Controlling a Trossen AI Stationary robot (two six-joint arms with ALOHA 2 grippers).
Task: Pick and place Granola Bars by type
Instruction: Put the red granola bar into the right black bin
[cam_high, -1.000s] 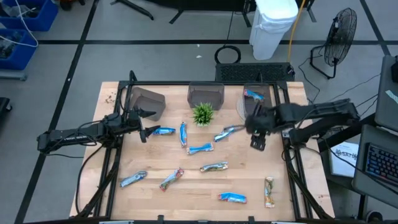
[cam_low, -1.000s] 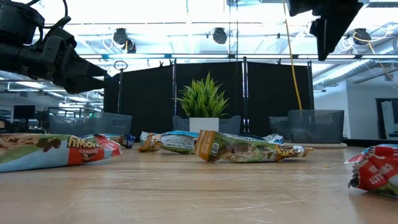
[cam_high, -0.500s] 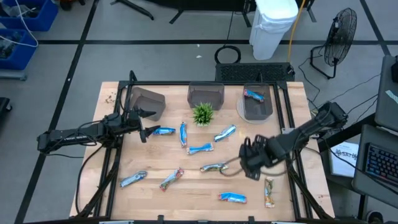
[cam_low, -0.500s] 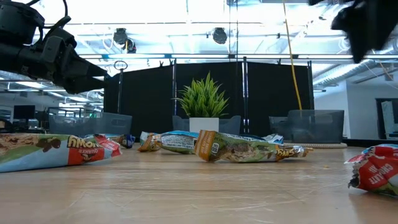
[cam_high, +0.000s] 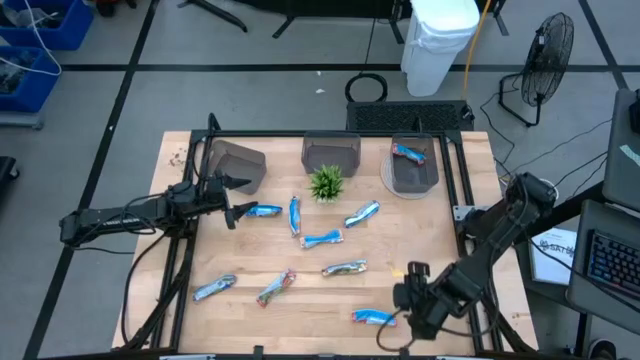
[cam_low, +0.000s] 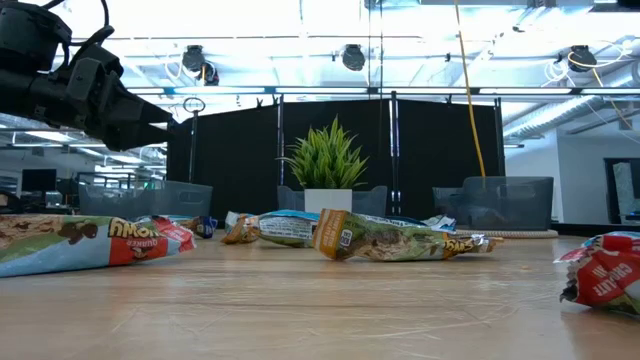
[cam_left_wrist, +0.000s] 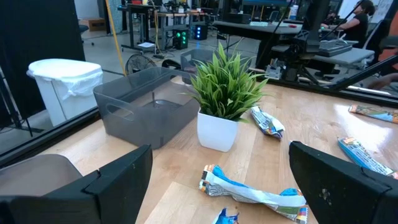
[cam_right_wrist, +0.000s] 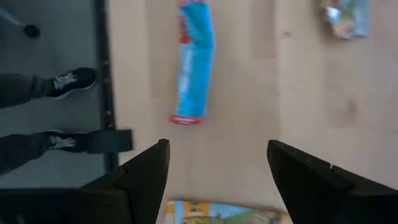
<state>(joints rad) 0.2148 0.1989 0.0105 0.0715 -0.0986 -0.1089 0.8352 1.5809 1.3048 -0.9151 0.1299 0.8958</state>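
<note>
While right pincer (cam_high: 412, 305) hangs spread beside blue bar (cam_high: 373, 318), gray bin flanks spread left pincer (cam_high: 229, 196).

glossy wrapped bars (cam_high: 325, 239), pale wood table (cam_high: 400, 225)

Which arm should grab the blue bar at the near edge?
Right, probably. The right claw hangs open beside the blue bar. The left claw, also open, waits far across the table near the gray bin.
</note>
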